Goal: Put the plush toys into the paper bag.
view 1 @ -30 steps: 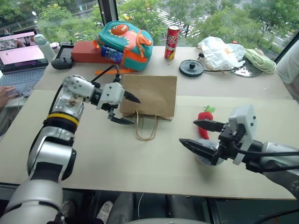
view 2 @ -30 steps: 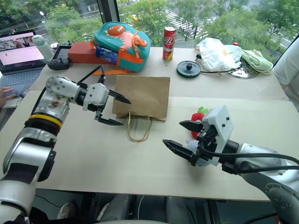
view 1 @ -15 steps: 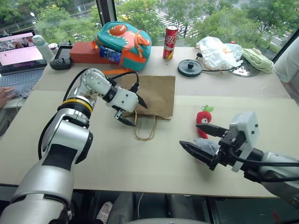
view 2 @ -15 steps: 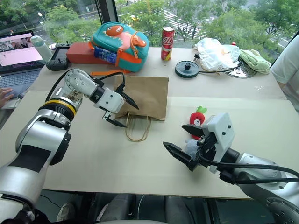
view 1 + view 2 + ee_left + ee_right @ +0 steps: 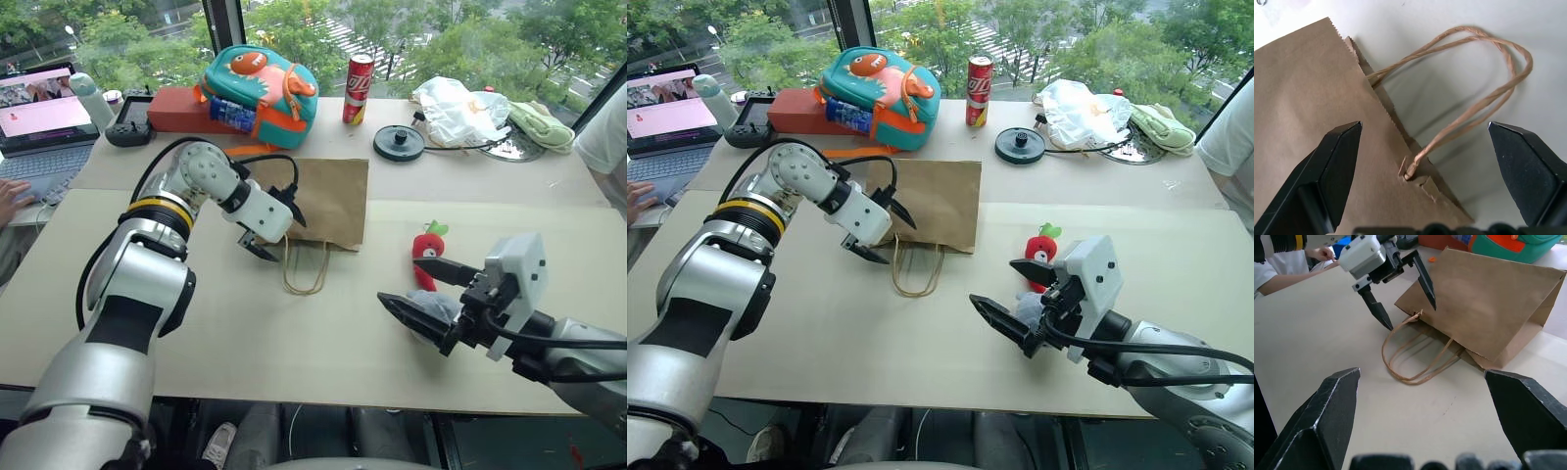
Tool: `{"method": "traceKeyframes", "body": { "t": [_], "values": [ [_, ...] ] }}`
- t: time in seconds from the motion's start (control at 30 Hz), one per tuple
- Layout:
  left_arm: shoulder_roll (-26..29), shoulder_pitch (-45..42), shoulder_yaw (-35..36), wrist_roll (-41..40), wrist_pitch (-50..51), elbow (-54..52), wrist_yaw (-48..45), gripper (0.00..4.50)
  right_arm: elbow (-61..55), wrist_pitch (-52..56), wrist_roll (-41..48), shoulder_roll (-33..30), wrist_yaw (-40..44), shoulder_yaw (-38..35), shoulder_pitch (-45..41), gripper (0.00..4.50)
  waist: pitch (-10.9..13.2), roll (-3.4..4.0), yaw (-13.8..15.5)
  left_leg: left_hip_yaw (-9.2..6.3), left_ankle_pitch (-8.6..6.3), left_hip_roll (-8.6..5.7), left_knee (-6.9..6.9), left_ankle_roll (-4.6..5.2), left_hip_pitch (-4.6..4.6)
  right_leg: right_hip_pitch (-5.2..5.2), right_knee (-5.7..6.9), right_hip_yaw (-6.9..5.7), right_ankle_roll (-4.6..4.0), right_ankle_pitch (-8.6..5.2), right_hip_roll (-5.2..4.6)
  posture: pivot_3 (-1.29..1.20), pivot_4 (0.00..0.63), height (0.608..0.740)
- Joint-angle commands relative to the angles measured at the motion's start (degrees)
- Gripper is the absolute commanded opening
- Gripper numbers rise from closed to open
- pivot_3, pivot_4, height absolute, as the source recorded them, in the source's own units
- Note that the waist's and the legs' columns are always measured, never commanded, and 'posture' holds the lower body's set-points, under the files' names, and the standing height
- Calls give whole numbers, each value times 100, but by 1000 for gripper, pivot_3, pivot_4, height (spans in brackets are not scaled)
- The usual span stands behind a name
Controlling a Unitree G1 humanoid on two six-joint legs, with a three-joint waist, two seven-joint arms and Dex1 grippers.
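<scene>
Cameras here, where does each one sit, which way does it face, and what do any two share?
Left and right eye views: on the head, looking forward and down over the table; both arms show, left end effector by the paper bag, right end effector near the red toy.
Left wrist view: along its open fingers at the bag's mouth and cord handles.
Right wrist view: along its open fingers, facing the bag and the left end effector.
Shared: bag and handles.
</scene>
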Motion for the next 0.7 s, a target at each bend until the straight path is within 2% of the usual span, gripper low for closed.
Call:
{"method": "traceKeyframes", "body": {
  "t": [0.03, 0.13, 0.23, 0.4, 0.57, 0.7],
  "values": [
    [-40, -11, -26, 221, -287, -30, 452, 4432, -194, -196, 123, -56, -79, -74, 26, 4500, 0, 0, 6, 0, 0, 0, 0, 0, 0, 0, 0, 0, 0, 0, 0, 0, 150, 740],
    [-43, 12, -120, 484, -403, -18, 847, 4432, -219, -209, 163, -62, -136, -65, 26, 4500, 0, 0, -8, 1, 0, 0, 1, 0, 1, 0, 2, 0, 0, 0, 0, 0, 150, 740],
    [-32, 69, -173, 612, -559, 3, 984, 3687, -230, -226, 186, -47, -201, -54, 19, 4500, 0, 0, -6, 0, 0, 0, 1, 0, 3, 0, 6, 0, 0, 0, 1, 0, 150, 740],
    [-41, 71, -51, 450, -541, 53, 705, 1703, -206, -232, 154, -44, -201, -28, 19, 4500, 0, 0, -3, 1, 0, 0, 4, 0, 3, 0, 10, 0, 0, 0, 0, 0, 150, 740],
    [-19, 67, 28, 437, -494, 54, 680, 48, -150, -241, 80, -30, -180, 54, -60, 4500, 0, 0, -6, 1, 0, 0, 5, 0, 3, 0, 11, 0, 0, 0, 1, 0, 150, 740],
    [15, 103, 106, 389, -472, 42, 660, 48, -85, -252, 24, -24, -143, 147, -158, 4500, 0, 0, -6, 0, 0, 0, 6, 0, 4, 0, 12, 0, 0, 0, 1, 0, 150, 740]
  ]
}}
